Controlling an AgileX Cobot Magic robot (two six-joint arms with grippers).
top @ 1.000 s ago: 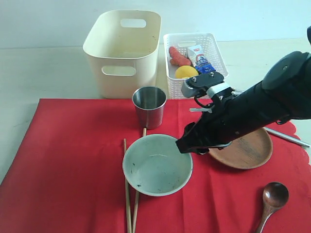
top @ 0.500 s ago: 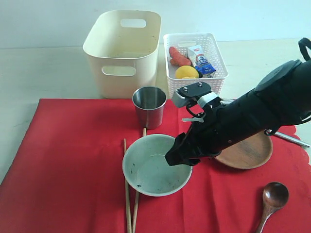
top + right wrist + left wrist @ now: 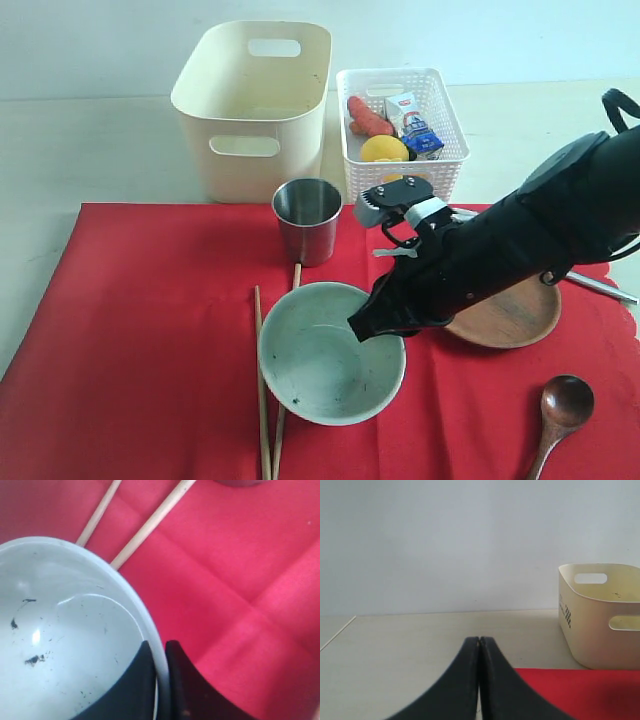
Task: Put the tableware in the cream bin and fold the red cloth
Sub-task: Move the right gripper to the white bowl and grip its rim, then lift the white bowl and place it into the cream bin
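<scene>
My right gripper [image 3: 366, 327] [image 3: 161, 652] is shut on the far-right rim of the white speckled bowl [image 3: 325, 365] [image 3: 60, 645], one finger inside and one outside, and the bowl looks slightly lifted off the red cloth [image 3: 150, 340] [image 3: 240, 580]. The wooden chopsticks [image 3: 266, 400] [image 3: 150, 522] lie just left of the bowl. A steel cup [image 3: 307, 220] stands behind it. The brown plate [image 3: 510, 315] lies partly under my right arm, the wooden spoon [image 3: 560, 410] at the front right, the metal knife [image 3: 600, 283] at the right edge. The cream bin [image 3: 252, 105] [image 3: 602, 612] stands at the back. My left gripper [image 3: 479, 642] is shut and empty, out of the exterior view.
A white lattice basket [image 3: 400, 125] with a lemon [image 3: 384, 148], a sausage [image 3: 368, 117] and a milk carton [image 3: 412, 122] stands right of the cream bin. Bare pale tabletop [image 3: 420, 645] lies left of the cloth.
My right gripper moved left to the bowl and closed on its rim. The bowl has shifted slightly toward the front right and appears raised.
</scene>
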